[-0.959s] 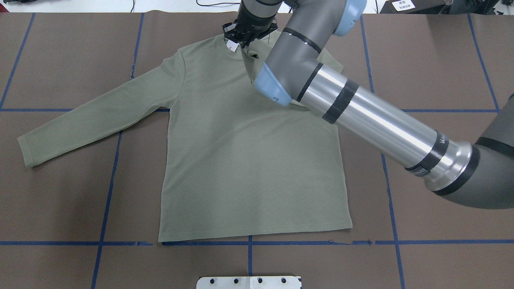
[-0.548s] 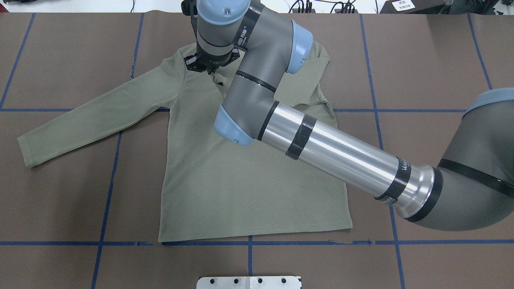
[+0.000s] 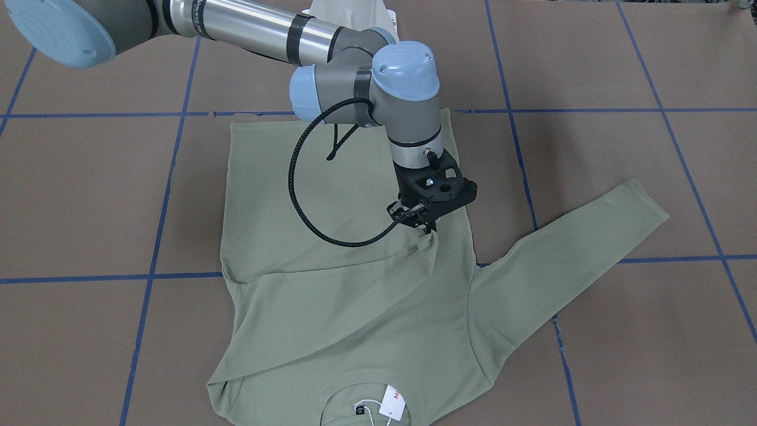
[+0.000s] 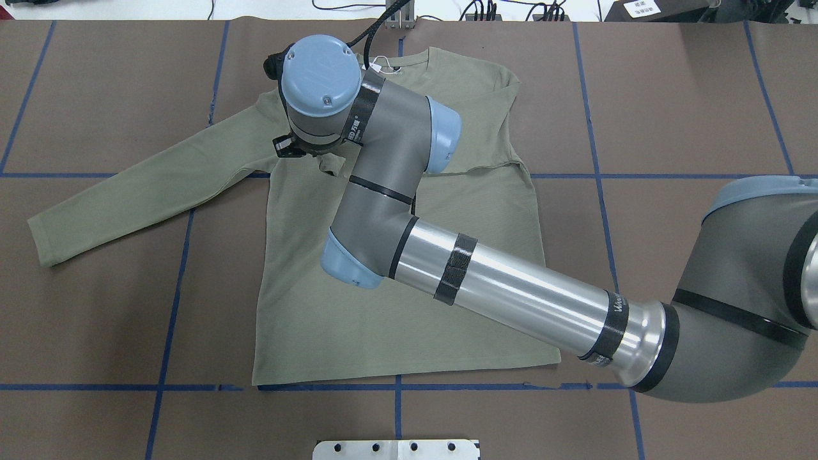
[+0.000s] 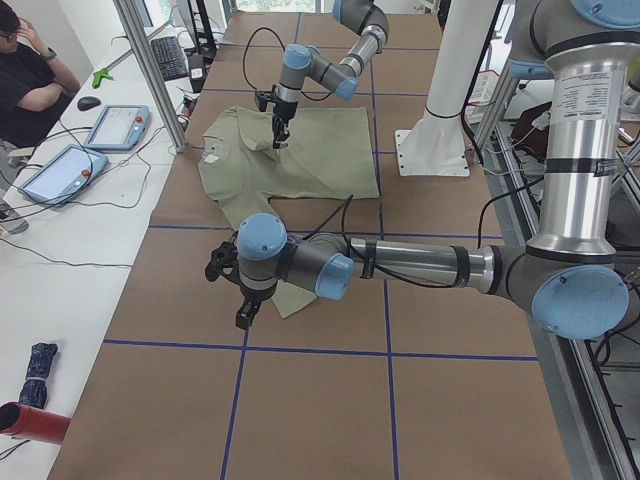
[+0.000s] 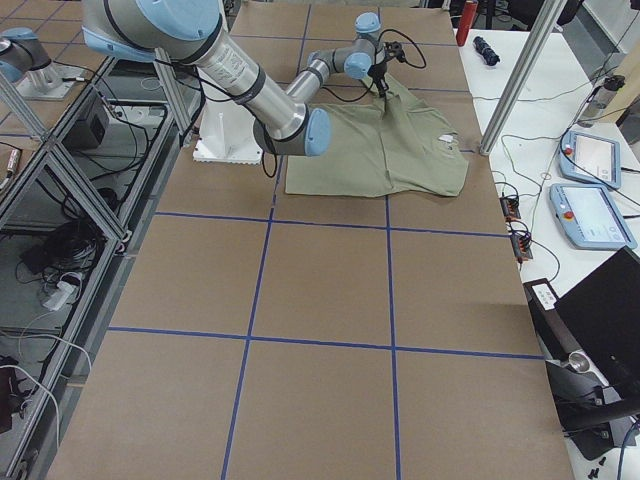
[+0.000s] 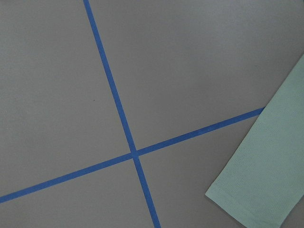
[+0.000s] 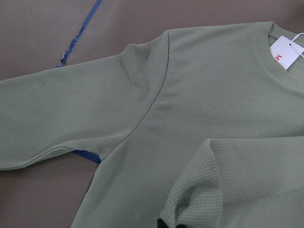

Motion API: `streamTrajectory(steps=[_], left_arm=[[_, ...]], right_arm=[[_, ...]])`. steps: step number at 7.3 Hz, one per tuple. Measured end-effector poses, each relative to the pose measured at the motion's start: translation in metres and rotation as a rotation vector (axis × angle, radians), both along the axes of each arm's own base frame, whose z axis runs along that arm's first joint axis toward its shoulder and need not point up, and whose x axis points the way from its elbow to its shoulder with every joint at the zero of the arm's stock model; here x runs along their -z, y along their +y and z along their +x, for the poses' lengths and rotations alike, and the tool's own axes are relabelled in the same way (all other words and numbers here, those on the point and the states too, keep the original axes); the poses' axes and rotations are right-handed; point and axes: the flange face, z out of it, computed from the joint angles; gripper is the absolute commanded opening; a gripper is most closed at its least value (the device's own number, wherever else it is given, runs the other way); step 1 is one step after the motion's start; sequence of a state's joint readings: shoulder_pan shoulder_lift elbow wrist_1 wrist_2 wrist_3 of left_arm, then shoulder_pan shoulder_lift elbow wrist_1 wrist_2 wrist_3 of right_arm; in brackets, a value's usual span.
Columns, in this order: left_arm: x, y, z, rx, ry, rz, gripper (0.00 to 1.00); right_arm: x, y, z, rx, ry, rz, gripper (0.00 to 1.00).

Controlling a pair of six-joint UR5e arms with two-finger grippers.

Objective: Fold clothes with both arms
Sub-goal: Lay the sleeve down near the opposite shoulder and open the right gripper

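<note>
Now my right gripper [image 3: 427, 228] clamps the cuff [image 3: 430, 241] of the soft, limp sage-green knit shirt [image 3: 331, 319]; left gripper's [image 5: 244, 316] jaws: cannot tell.

Left arm [image 5: 400, 262] is stretching across the brown table [image 5: 300, 400], with left gripper [image 5: 243, 318] pointing down beside the near sleeve [image 5: 295, 300] of the green shirt [image 5: 320, 165]. Far off, right gripper [image 5: 276, 138] is pointing down at the shirt's body. A person [image 5: 30, 85] is sitting alongside.

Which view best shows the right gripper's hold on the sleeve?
Exterior front-facing: the right gripper pinches the folded sleeve at its tip, unobstructed. In the overhead view, the wrist hides most of the fingers. The right wrist view shows only a fingertip edge and fabric; the side views show it small.
</note>
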State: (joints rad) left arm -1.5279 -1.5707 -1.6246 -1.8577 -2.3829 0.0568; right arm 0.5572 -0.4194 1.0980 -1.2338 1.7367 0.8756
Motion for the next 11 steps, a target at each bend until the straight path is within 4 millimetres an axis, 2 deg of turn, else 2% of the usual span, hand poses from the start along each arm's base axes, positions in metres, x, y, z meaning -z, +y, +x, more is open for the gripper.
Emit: streamTrajectory(steps=[2, 3, 4, 5, 7, 11], left_arm=[[-0.002, -0.001, 0.0, 0.0, 0.0, -0.004, 1.0], [-0.003, -0.001, 0.0, 0.0, 0.0, -0.006, 1.0], [-0.003, -0.001, 0.0, -0.001, 0.0, -0.004, 1.0], [-0.001, -0.003, 0.0, -0.001, 0.001, -0.002, 1.0], [0.002, -0.005, 0.0, 0.0, 0.001, 0.003, 1.0], [-0.002, -0.008, 0.0, 0.028, 0.011, -0.012, 1.0]], right_arm=[[-0.019, -0.011, -0.016, -0.026, -0.008, 0.017, 0.0], [-0.014, -0.014, -0.022, -0.034, -0.018, 0.018, 0.37], [0.001, -0.018, -0.03, -0.038, -0.02, 0.017, 0.99], [0.021, -0.02, -0.038, -0.039, -0.02, 0.018, 1.0], [0.038, -0.017, -0.046, -0.041, -0.022, 0.018, 1.0], [0.037, -0.01, -0.053, -0.071, -0.042, -0.06, 1.0]])
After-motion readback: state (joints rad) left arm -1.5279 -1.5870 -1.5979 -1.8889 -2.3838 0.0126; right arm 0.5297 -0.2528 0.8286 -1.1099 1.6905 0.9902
